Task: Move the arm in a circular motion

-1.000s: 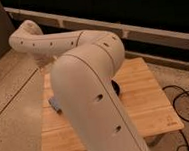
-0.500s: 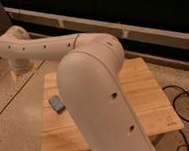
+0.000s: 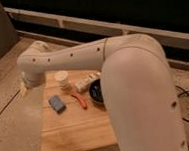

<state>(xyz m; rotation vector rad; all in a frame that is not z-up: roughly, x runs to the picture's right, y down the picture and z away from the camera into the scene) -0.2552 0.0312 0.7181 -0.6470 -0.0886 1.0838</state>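
The arm point(image 3: 71, 58) reaches left, gripper point(image 3: 28, 81) low beside the table point(image 3: 78, 134)

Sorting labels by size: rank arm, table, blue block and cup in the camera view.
1. arm (nearest camera, so exaggerated).
2. table.
3. blue block and cup: alike.
The hand hangs at the table's left edge.

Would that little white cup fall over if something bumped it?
Probably: the cup stands upright and looks papery, so likely light and tippy. Tipped, it might roll. The gripper hangs left of the table, clear of the cup.
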